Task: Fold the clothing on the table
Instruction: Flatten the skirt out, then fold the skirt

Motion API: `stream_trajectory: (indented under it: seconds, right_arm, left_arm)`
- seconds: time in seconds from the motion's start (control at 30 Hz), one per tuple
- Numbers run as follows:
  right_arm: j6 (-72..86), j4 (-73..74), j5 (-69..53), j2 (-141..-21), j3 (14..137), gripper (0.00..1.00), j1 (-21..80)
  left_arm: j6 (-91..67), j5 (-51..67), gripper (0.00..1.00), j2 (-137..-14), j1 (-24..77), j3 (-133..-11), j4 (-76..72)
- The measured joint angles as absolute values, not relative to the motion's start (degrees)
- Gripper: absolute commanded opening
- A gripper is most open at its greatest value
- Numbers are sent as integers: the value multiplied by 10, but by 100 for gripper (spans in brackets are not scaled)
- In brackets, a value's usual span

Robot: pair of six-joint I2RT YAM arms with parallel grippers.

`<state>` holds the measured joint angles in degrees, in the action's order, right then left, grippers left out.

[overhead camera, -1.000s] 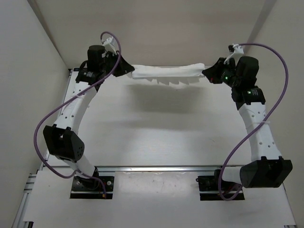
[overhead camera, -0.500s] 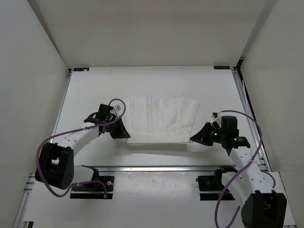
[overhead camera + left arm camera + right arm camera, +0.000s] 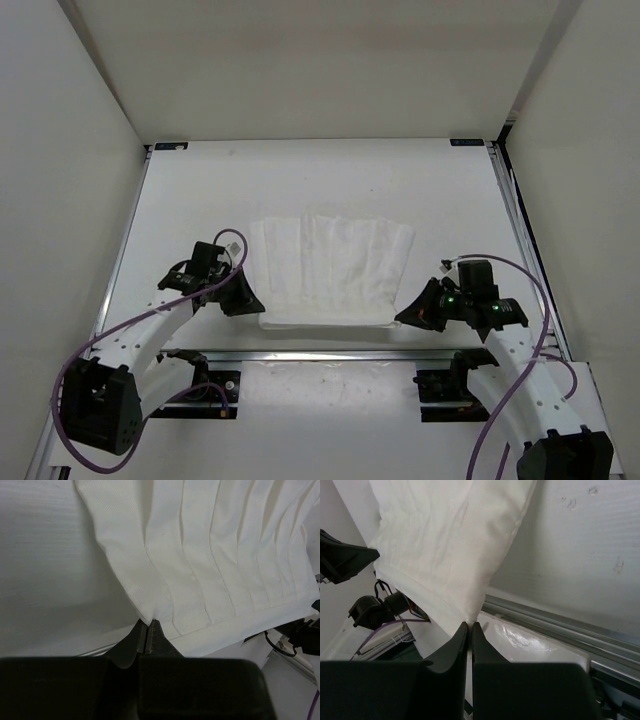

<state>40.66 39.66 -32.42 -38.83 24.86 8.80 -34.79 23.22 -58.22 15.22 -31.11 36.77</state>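
Note:
The white ribbed clothing (image 3: pixel 335 265) lies spread across the near middle of the table (image 3: pixel 200 190), its near hem lifted slightly between both arms. My left gripper (image 3: pixel 256 305) pinches the near left corner, shut on the fabric (image 3: pixel 200 570); the jaws (image 3: pixel 148 630) meet on the cloth edge. At the near right corner my right gripper (image 3: pixel 402 315) is shut on the clothing (image 3: pixel 450 545), with the hem caught between its fingertips (image 3: pixel 470 626) just above the table's front rail.
A metal rail (image 3: pixel 330 352) runs along the table's front edge, with both arm bases (image 3: pixel 195 385) in front of it. White side walls (image 3: pixel 60 150) stand left, right and behind. Purple cables (image 3: pixel 520 350) loop beside each arm.
Both arms have carried the clothing from high at the far side down to the near side, laying it flat on the table. In the last half second they pulled it slightly nearer the front rail.

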Motion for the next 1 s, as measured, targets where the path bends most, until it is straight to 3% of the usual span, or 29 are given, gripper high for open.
stream_trajectory:
  seconds: [0.3, 0.57, 1.0]
  right_arm:
    - [430, 429, -274, -421, 316, 0, 143]
    - [359, 410, -298, -554, 445, 0, 44]
    - [296, 327, -299, -792, 554, 0, 20]
  left_arm:
    - [-363, 223, 0, -596, 146, -329, 404]
    - [-376, 242, 0, -703, 127, -495, 372]
    - [-412, 212, 0, -965, 137, -619, 286]
